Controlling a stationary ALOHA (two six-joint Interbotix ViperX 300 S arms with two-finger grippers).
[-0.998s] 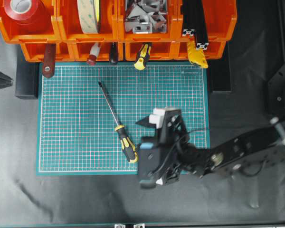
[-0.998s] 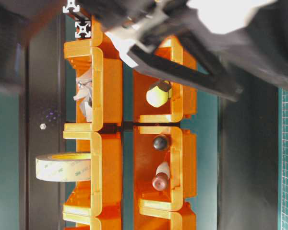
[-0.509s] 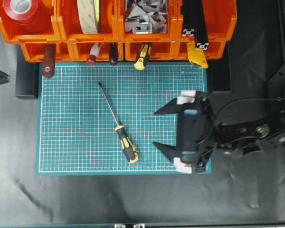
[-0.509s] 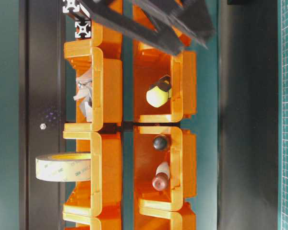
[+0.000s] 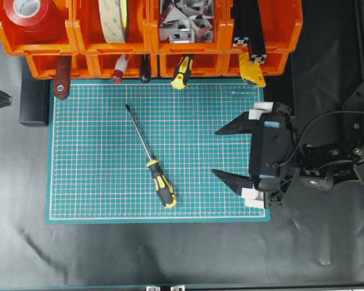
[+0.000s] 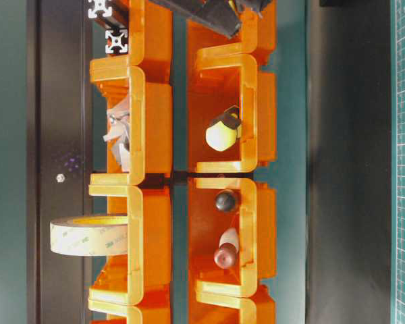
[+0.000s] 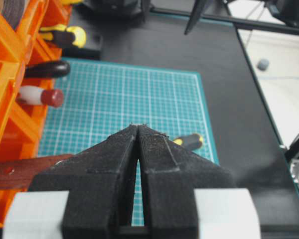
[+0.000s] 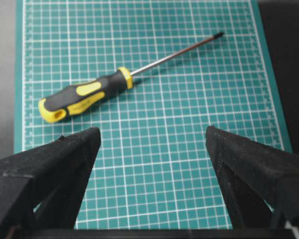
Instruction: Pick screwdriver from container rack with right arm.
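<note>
The screwdriver (image 5: 147,154), with a yellow-and-black handle and a long thin shaft, lies diagonally on the green mat (image 5: 91,182), outside the orange container rack (image 5: 85,48). My right gripper (image 5: 215,151) is open and empty over the mat's right part, to the right of the handle and apart from it. In the right wrist view the screwdriver (image 8: 124,77) lies ahead of the gripper's wide-open fingertips (image 8: 152,130). My left gripper (image 7: 139,125) is shut and empty near the rack's left end. The handle end (image 7: 189,141) peeks out behind its fingers.
The rack's lower bins hold a shorter yellow-and-black tool (image 5: 182,71), a red-tipped tool (image 5: 117,74), a black handle (image 5: 145,70) and a brown handle (image 5: 62,79). The upper bins hold red tape (image 5: 27,12), a tape roll (image 5: 113,18), metal brackets (image 5: 183,21) and black profiles (image 5: 250,24).
My right gripper has swung from beside the screwdriver's handle to the mat's right edge, open throughout. The screwdriver has stayed where it lies. The left gripper has not moved.
</note>
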